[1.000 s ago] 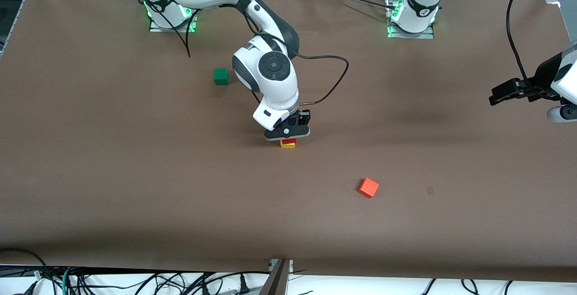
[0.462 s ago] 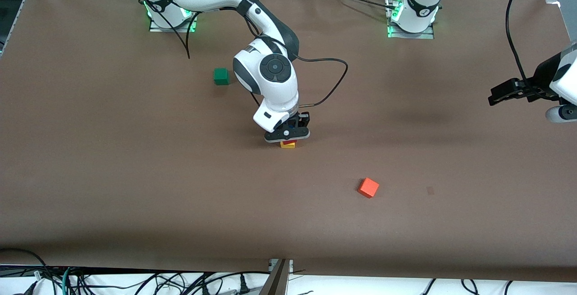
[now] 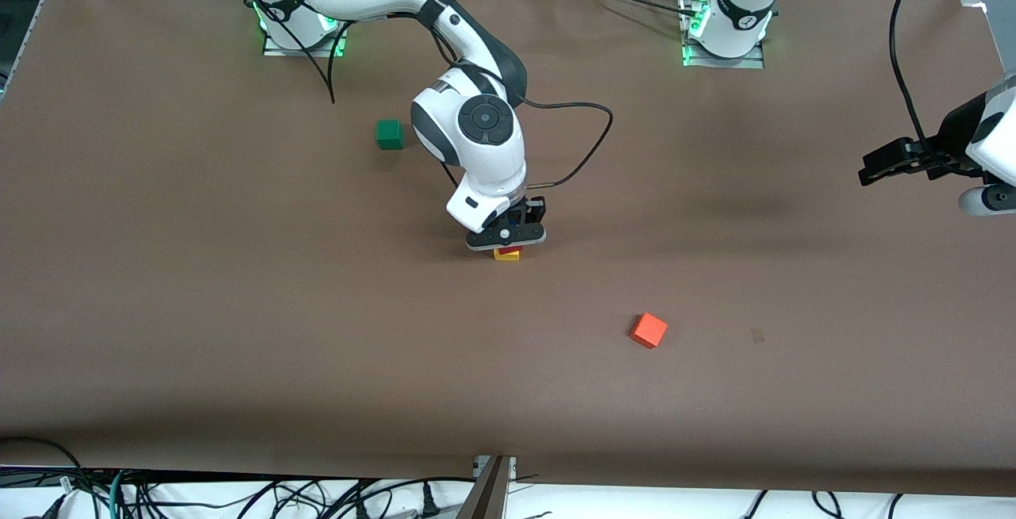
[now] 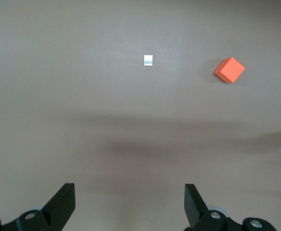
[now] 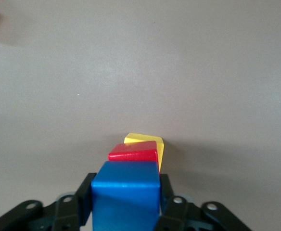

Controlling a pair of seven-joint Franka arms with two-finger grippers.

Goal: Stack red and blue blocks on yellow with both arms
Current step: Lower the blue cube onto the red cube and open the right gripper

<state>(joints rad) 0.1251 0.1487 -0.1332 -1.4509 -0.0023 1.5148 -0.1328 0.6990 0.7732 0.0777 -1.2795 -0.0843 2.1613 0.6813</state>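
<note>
Brown paper covers the whole worktop (image 3: 238,328), and the yellow cube (image 3: 506,255) near its middle serves as the landmark. A red cube (image 5: 133,150) sits on the yellow one, seen clearly in the right wrist view. The right hand (image 3: 506,235) hangs directly over this pair, its fingers clamped on the blue cube (image 5: 125,195), which is just above the red one or barely touching it; I cannot tell which.

The step in hand looks like the last placement: blue onto red. The next move calls for a small, straight lowering with the blue cube squared over the red, then a gentle release so the stack is not nudged.

The left hand (image 4: 129,204) waits in the air toward the left arm's end of the worktop, well apart from the yellow cube, its fingers spread with nothing between them.

Counted: one yellow, one red, one blue, one green cube (image 3: 389,134) farther from the front camera than the yellow, one orange-red cube (image 3: 649,330) nearer. Five cubes, two arms.
</note>
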